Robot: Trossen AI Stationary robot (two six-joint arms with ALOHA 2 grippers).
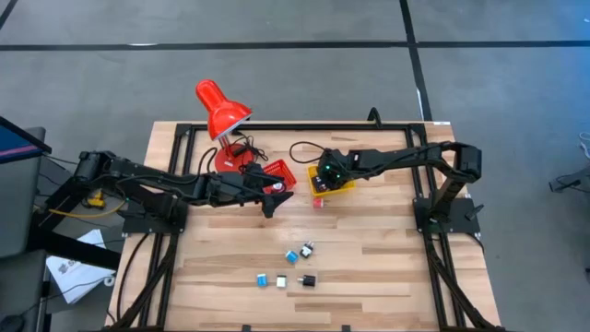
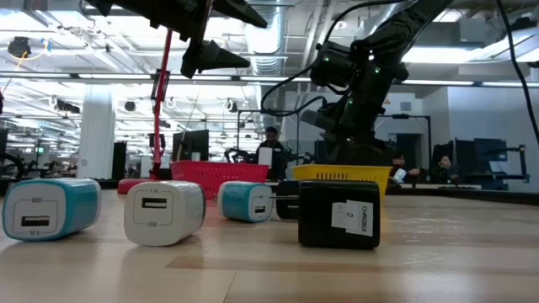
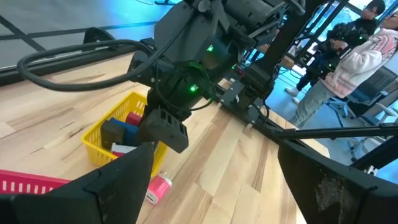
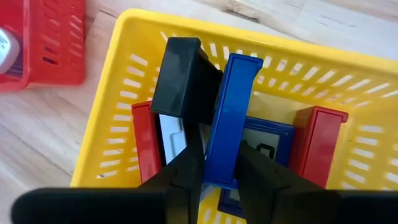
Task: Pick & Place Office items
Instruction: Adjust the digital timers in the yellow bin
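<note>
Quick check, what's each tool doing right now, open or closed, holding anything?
Left tool: open, holding nothing, above the table beside the red basket.
Right tool: down in the yellow basket, fingers closed on the upright blue piece.

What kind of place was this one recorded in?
Probably a large open robotics lab or workshop: beyond the wooden table the low view shows an exposed industrial ceiling with strip lights, rows of monitors, and people at other workstations.

- In the yellow basket [image 4: 124,93], the lower end of the blue piece [image 4: 231,118] is hidden behind the right end effector [image 4: 217,180].
- Beside the yellow basket, a pink item [image 3: 158,186] is partly hidden by a left end effector finger [image 3: 118,180].
- People beyond the basket are too blurred to make out.
</note>
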